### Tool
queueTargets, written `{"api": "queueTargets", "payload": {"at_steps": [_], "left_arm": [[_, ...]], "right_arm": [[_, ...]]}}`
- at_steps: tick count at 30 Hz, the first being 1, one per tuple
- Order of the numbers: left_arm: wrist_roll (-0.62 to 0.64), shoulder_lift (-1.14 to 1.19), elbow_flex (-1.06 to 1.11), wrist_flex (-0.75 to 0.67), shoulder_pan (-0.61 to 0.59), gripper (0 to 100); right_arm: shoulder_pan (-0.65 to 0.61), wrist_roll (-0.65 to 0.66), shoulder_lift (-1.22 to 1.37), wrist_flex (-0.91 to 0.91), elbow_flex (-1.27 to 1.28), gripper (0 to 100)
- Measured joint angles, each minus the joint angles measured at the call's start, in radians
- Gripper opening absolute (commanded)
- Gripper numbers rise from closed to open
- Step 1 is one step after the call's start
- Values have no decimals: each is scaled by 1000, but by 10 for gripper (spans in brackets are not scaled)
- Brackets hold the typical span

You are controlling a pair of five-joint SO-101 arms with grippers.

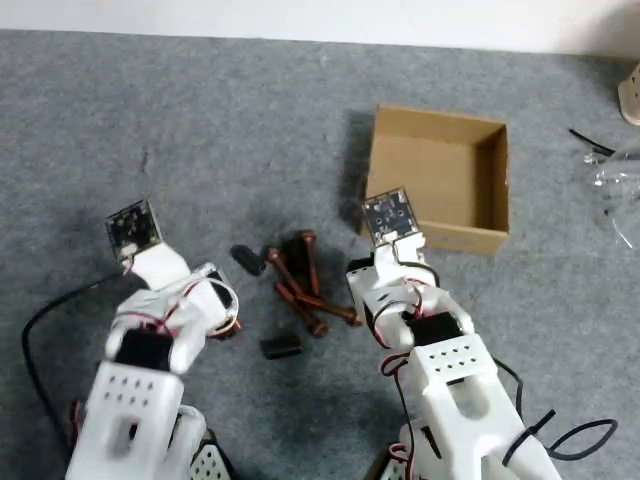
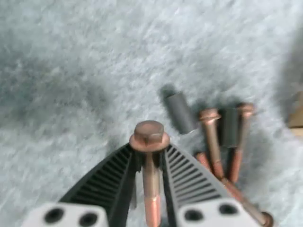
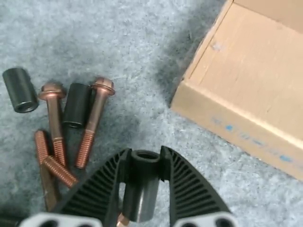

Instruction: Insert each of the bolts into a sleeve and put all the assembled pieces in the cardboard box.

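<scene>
1. High view: the cardboard box [image 1: 455,237] sits open-topped on the grey carpet [image 1: 200,120], on the right arm's side. The loose bolts [image 1: 300,285] lie in a crossed heap between the two arms, near the box but apart from it. A dark sleeve [image 1: 248,259] lies just beside the heap, and a second sleeve [image 1: 282,346] lies closer to the arms.
2. Left wrist view: the left gripper [image 2: 150,150] pinches a copper bolt [image 2: 149,135] by its shank, just under the flanged head (which pokes past the fingertips).
3. Right wrist view: the right gripper [image 3: 144,158] clamps a held sleeve [image 3: 142,189] between its ribbed fingers, open end forward, with the box's corner close by.
</scene>
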Motion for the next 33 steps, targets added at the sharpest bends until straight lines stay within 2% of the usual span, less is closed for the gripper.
{"api": "queueTargets", "payload": {"at_steps": [8, 12, 18, 28, 33], "left_arm": [[0, -427, 216, -21, 0, 6], [-86, -632, 322, -28, 0, 6], [-196, -654, 345, -98, 0, 6], [-203, -655, 345, -106, 0, 6], [-203, -655, 345, -109, 0, 5]], "right_arm": [[0, 0, 0, 0, 0, 4], [0, 0, 0, 0, 0, 4], [-2, 0, -152, 0, 106, 4], [-38, 0, -756, -3, 413, 4], [-98, 3, -993, -21, 440, 4]]}}
